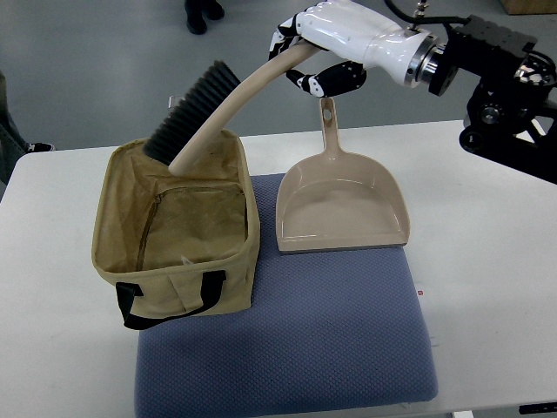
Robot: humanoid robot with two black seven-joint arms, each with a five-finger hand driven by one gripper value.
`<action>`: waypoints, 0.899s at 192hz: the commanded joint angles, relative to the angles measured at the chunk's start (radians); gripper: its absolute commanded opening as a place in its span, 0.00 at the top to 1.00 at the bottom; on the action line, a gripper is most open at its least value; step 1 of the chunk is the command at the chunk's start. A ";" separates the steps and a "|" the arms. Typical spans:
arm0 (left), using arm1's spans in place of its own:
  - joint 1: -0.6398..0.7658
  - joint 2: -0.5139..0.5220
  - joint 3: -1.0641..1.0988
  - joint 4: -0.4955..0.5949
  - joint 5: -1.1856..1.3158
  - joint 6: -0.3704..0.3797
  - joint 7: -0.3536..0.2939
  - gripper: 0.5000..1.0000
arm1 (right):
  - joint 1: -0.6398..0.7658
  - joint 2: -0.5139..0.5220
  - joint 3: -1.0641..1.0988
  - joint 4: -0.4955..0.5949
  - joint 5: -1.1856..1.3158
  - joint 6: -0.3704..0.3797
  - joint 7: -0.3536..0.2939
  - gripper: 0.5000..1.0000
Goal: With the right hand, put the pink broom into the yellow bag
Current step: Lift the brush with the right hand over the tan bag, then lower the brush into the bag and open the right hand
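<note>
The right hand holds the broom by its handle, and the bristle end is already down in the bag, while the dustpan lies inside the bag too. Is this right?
Not quite. In the top view the dustpan lies on the blue mat beside the bag, not inside it, and the bristle end is still above the bag. The right hand holding the broom is correct.

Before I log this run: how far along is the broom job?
Nearly done. The right hand grips the broom handle, and its brush end is still above the yellow bag. Left: lower it in, release it and pull the hand away.

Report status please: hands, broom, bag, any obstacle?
Right hand shut on broom handle. Brush end above yellow bag, not yet inside. Left hand not visible. Dustpan beside bag, not blocking.
</note>
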 commanded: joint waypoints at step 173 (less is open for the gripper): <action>0.000 0.000 0.000 0.000 0.000 0.000 0.000 0.00 | -0.103 0.165 0.006 -0.097 -0.109 -0.006 0.005 0.28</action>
